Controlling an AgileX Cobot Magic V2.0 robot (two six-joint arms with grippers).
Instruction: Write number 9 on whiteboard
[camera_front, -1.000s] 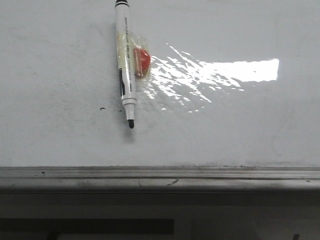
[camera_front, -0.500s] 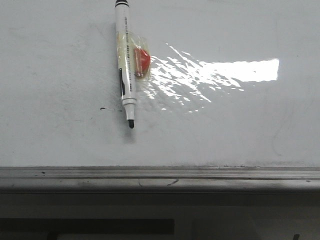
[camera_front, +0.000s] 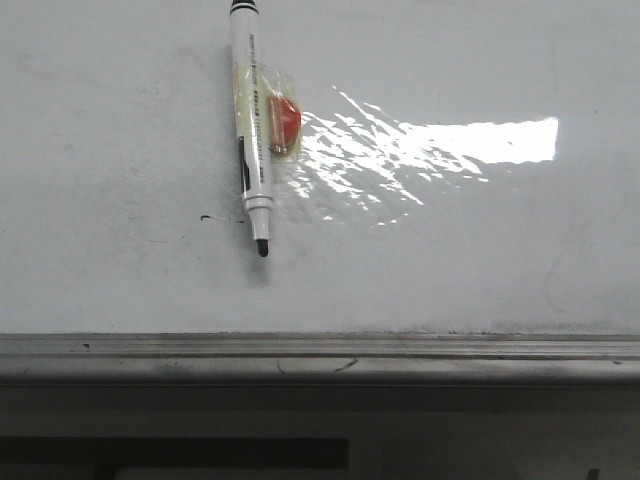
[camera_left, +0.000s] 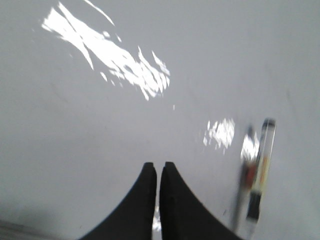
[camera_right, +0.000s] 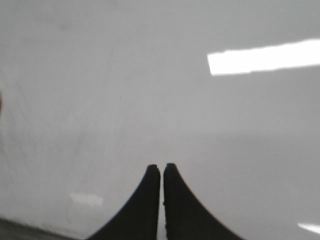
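Note:
The whiteboard (camera_front: 110, 110) fills the front view, glossy white with faint smudges. A white marker (camera_front: 251, 130) with a black tip lies on it at upper left, uncapped, tip pointing to the near rim, with a red piece (camera_front: 285, 122) taped to its barrel. No drawn number 9 shows; only a tiny black speck (camera_front: 207, 217) sits left of the tip. My left gripper (camera_left: 160, 166) is shut and empty above the board (camera_left: 75, 140), the marker (camera_left: 261, 165) off to one side. My right gripper (camera_right: 161, 167) is shut and empty over bare board (camera_right: 100, 90). Neither gripper shows in the front view.
A grey metal rim (camera_front: 320, 352) runs along the board's near edge, with a dark gap below it. Bright light glare (camera_front: 440, 145) lies right of the marker.

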